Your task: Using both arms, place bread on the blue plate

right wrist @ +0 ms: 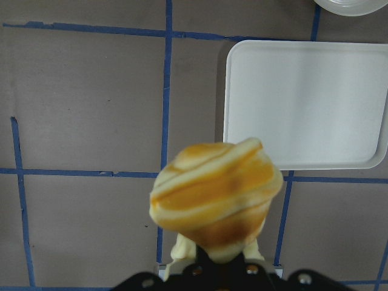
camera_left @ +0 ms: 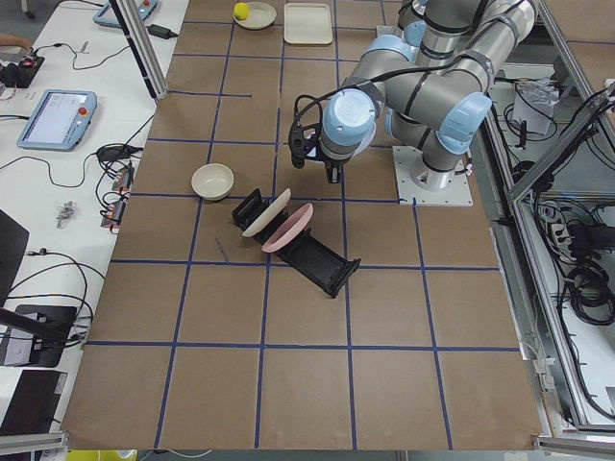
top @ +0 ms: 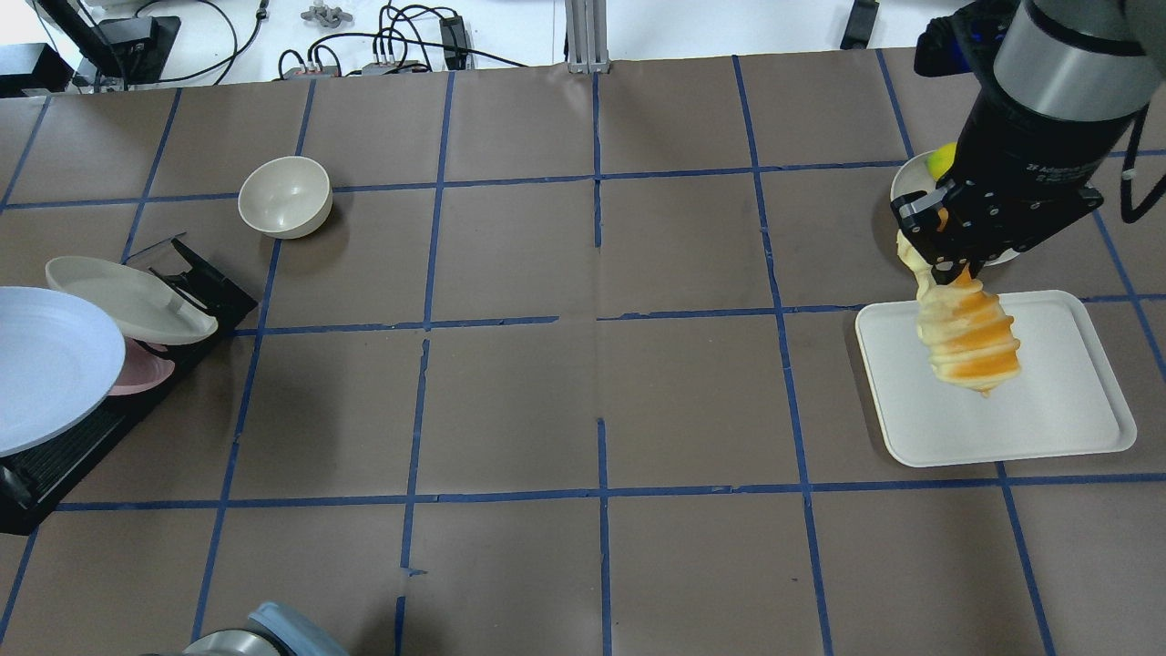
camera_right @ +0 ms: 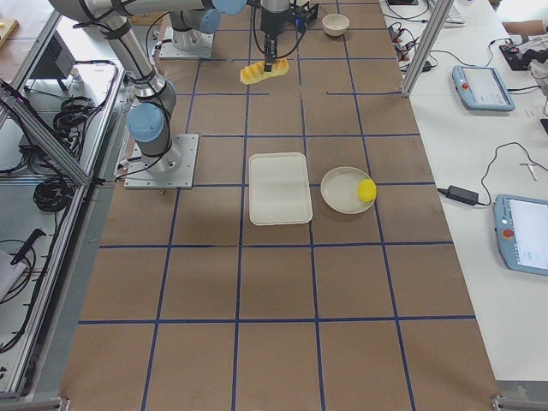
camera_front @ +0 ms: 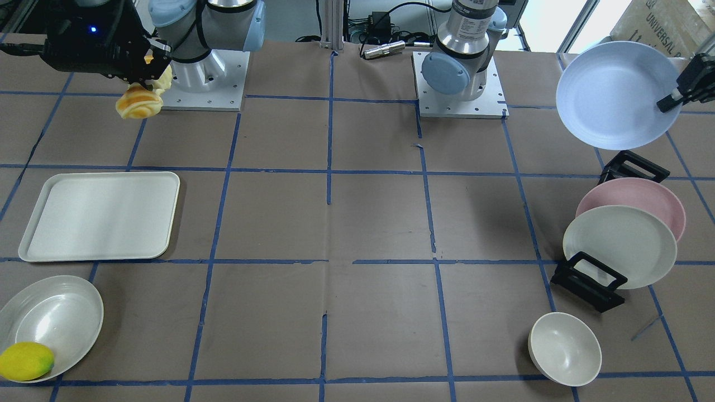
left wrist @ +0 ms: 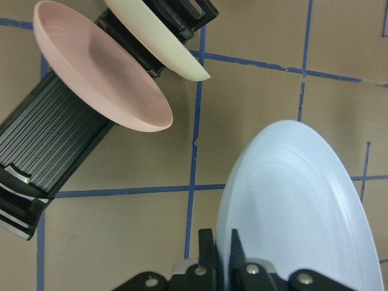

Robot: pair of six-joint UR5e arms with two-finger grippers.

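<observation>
My right gripper (camera_front: pixel 149 78) is shut on one end of the bread (camera_front: pixel 138 104), an orange and pale yellow ridged loaf that hangs in the air. In the overhead view the bread (top: pixel 967 339) hangs below that gripper (top: pixel 943 253), over the white tray's upper-left part. It fills the lower middle of the right wrist view (right wrist: pixel 215 195). My left gripper (camera_front: pixel 677 96) is shut on the rim of the blue plate (camera_front: pixel 614 95) and holds it tilted in the air above the plate rack. The left wrist view shows the plate (left wrist: pixel 297 206) clamped between the jaws.
A white tray (camera_front: pixel 100 215) lies under the right arm. A shallow bowl (camera_front: pixel 56 318) holds a yellow lemon (camera_front: pixel 25 360). A black rack (camera_front: pixel 589 282) holds a pink plate (camera_front: pixel 667 198) and a cream plate (camera_front: pixel 617 243). A cream bowl (camera_front: pixel 564 349) stands nearby.
</observation>
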